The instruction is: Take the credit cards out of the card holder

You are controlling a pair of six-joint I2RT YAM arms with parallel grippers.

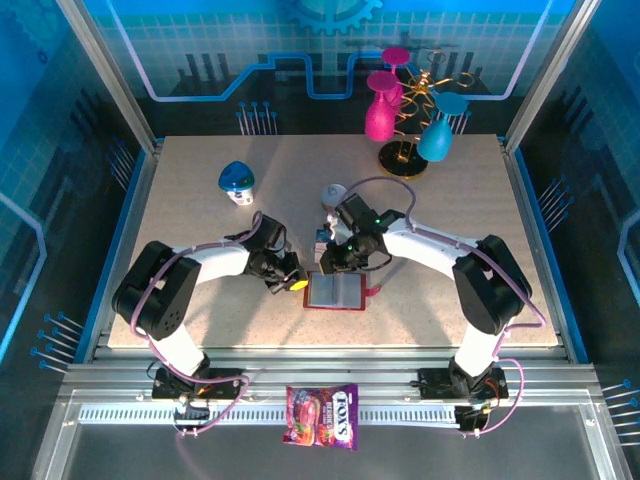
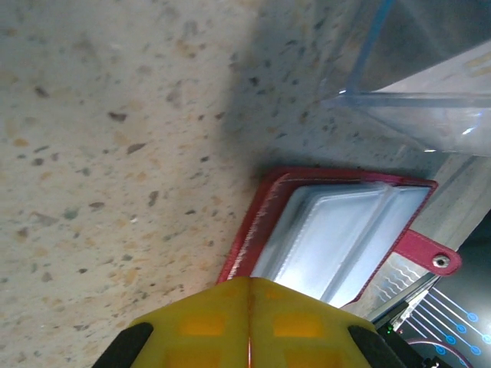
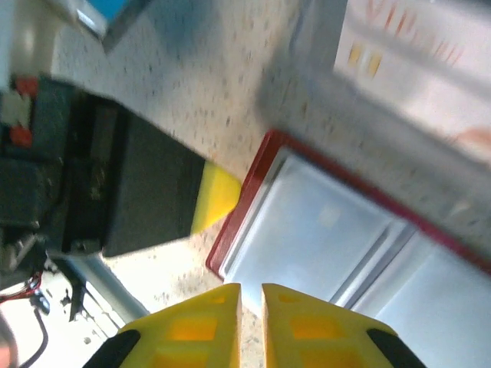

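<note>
Note for you: left arm point(image 1: 215, 265) and right arm point(image 1: 430, 243) match: white links, bulky black joint housings, a lilac cable looped along each, black bases at 7 and 5 o'clock. Your left pincer point(image 2: 249, 307) and right pincer point(image 3: 251, 307): yellow fingers with darker square recesses, black backing at the outer corners.

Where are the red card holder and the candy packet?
card holder point(image 2: 337, 238): left wrist view, on its clear inner pockets.
candy packet point(image 1: 322, 415): top view, on its middle.

Top overhead; wrists share card holder point(image 2: 337, 230).
</note>
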